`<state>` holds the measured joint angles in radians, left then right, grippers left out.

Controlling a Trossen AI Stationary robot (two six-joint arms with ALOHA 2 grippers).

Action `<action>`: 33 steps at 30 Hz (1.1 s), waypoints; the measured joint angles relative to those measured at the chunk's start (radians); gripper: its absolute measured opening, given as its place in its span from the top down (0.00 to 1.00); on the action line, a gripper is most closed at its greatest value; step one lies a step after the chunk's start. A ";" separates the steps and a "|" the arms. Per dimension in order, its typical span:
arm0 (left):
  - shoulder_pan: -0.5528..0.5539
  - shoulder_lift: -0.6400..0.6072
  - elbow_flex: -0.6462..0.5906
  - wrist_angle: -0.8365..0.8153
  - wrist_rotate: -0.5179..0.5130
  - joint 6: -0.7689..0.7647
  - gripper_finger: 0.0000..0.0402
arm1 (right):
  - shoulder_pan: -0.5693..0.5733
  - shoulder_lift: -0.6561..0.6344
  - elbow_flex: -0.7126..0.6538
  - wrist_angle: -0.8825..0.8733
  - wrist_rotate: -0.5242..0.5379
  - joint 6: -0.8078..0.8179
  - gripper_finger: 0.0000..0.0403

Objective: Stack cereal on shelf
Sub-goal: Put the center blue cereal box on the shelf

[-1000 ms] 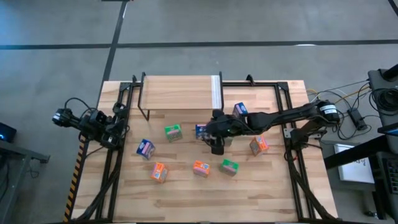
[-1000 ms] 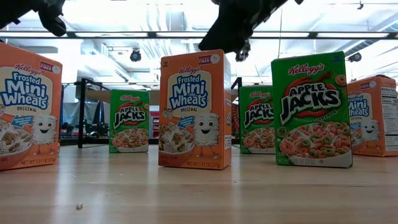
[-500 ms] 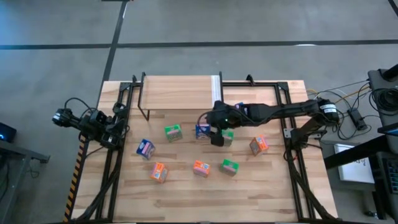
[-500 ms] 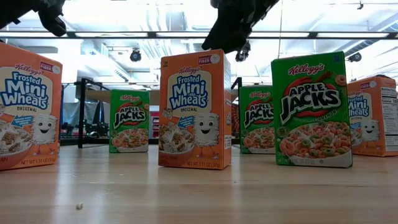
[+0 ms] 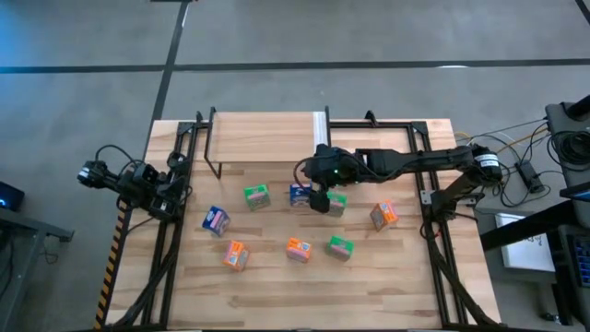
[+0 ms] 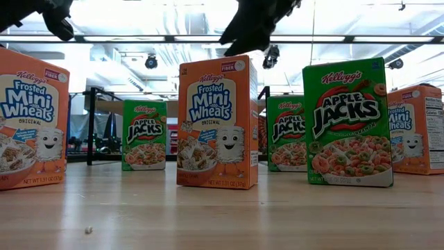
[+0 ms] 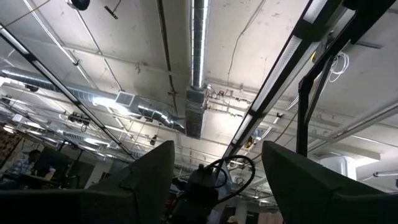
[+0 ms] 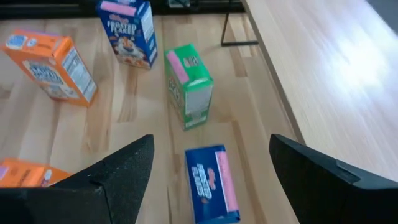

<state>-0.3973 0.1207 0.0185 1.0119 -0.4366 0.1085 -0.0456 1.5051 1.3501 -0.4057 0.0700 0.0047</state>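
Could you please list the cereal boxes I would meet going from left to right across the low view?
left-edge orange box → far-left green box → middle orange box → far-right green box → big green box → right-edge orange box

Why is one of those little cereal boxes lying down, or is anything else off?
One blue box lies flat on its side on the table, right beneath the open right end effector, while the green box and the others nearby stand upright. The shelf holds no boxes yet.
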 joint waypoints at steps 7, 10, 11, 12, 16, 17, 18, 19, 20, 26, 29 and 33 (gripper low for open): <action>0.000 0.000 0.000 0.002 -0.003 0.025 0.44 | 0.002 0.109 0.115 -0.079 -0.026 -0.049 0.24; 0.000 0.001 0.000 0.000 -0.011 0.012 0.44 | -0.001 0.154 0.185 -0.161 -0.024 -0.059 0.24; 0.000 0.001 0.000 0.000 -0.019 0.011 0.44 | -0.003 0.167 0.206 -0.192 -0.022 -0.060 0.24; 0.000 0.001 0.000 -0.002 -0.027 0.011 0.44 | -0.003 0.180 0.228 -0.217 -0.021 -0.061 0.24; 0.000 0.001 0.000 -0.012 -0.061 0.010 0.44 | -0.003 0.221 0.299 -0.325 -0.017 -0.054 0.24; 0.000 0.002 0.000 -0.012 -0.063 0.009 0.44 | -0.003 0.230 0.310 -0.344 -0.017 -0.050 0.24; 0.000 0.002 0.000 -0.011 -0.063 0.008 0.44 | -0.003 0.235 0.319 -0.356 -0.017 -0.048 0.25; 0.000 0.002 0.000 -0.013 -0.063 0.005 0.44 | -0.003 0.241 0.326 -0.372 -0.017 -0.045 0.25; 0.000 0.002 0.000 -0.013 -0.063 0.003 0.44 | -0.003 0.247 0.331 -0.387 -0.017 -0.044 0.25; 0.000 0.002 0.000 -0.014 -0.063 0.003 0.44 | -0.003 0.286 0.333 -0.429 -0.014 -0.041 0.25; 0.000 0.002 0.000 -0.014 -0.062 0.004 0.44 | -0.003 0.306 0.332 -0.450 0.016 -0.041 0.25; 0.000 0.002 0.000 -0.014 -0.062 0.007 0.44 | -0.003 0.326 0.332 -0.469 0.054 -0.058 0.25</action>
<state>-0.3974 0.1230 0.0185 0.9981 -0.4988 0.1158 -0.0484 1.8315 1.6821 -0.8749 0.1242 -0.0533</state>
